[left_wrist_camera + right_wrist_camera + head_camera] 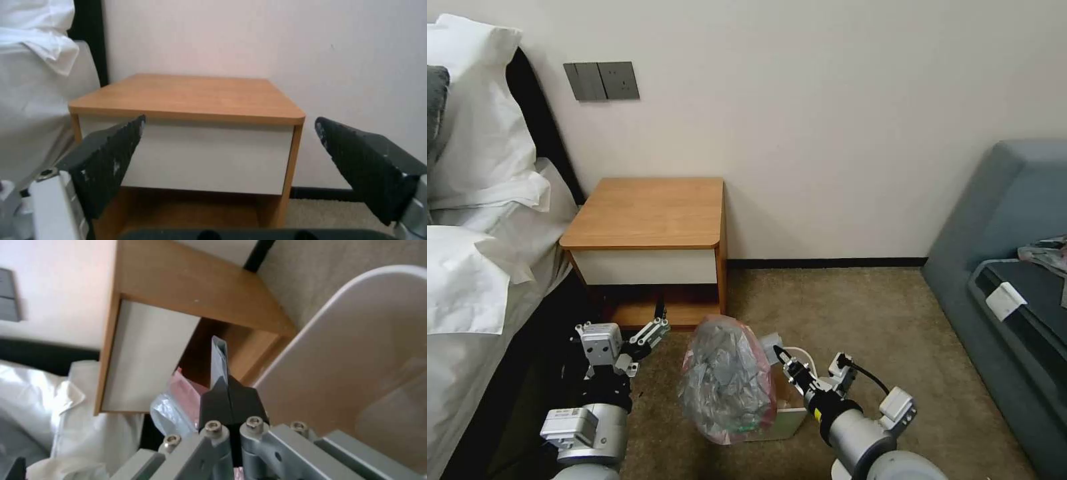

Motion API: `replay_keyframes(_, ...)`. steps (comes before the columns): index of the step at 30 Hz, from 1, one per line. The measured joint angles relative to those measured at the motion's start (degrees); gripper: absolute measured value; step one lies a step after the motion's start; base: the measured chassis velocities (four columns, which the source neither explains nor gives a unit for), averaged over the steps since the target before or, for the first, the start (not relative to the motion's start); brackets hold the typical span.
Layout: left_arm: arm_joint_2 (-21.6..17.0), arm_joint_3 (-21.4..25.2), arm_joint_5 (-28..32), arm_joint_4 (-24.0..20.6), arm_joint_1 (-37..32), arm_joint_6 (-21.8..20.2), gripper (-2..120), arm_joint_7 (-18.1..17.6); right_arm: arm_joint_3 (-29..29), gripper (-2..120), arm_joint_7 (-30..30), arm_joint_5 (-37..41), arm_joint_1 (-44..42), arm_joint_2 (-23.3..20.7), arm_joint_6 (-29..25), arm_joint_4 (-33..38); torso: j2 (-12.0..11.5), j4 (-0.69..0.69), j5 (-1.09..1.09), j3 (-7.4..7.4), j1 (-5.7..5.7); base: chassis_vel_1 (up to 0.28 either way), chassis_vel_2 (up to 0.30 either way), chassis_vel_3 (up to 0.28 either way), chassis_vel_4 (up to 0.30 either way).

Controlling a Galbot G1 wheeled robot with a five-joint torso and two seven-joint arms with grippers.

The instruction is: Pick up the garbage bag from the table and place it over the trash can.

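The garbage bag [728, 380] hangs bunched and wrinkled, its pinkish-red edge showing, at about 6 o'clock from the surface [647, 213] — draped against the near-left side of the trash can [787, 417], which stands on the carpet [860, 320]. The right tool [778, 351] sits at the bag's 3 o'clock, above the bin's rim, its fingers pressed together on a fold of the grey film [219, 363]. The left tool [657, 327] hovers at the bag's 9 o'clock, in front of the low shelf [654, 313], its fingers [111, 156] spread wide apart and empty — facing the white drawer front [209, 156].
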State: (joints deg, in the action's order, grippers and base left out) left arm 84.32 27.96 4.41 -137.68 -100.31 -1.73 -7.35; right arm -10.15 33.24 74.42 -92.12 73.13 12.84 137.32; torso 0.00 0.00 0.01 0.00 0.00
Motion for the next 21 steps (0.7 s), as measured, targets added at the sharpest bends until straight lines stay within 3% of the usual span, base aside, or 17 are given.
replay_keyframes(8, -1.93, -0.09, 1.98, 3.36, 1.82, 0.28, 100, -0.33, -0.04, 0, 2.35, 1.26, 1.17, 0.63, 0.04, -1.17, 0.0, 0.01, 0.0, 0.0, 0.0, 0.0, 0.0, 0.0, 0.0)
replay_keyframes(12, -4.26, -0.35, 4.62, 4.67, 3.51, 0.13, 100, -2.25, -0.07, 0, 3.65, 3.21, 1.64, -0.14, 0.02, -1.05, -0.01, 0.0, 0.0, 0.0, 0.0, 0.0, 0.0, 0.0, 0.0)
replay_keyframes(21, -7.46, -0.48, 9.19, 5.35, 4.78, -0.8, 100, -4.47, -0.16, 0, 5.83, 10.71, 6.15, -6.37, 0.22, -3.2, -0.01, 0.0, 0.0, 0.0, 0.0, 0.0, 0.0, 0.0, 0.0)
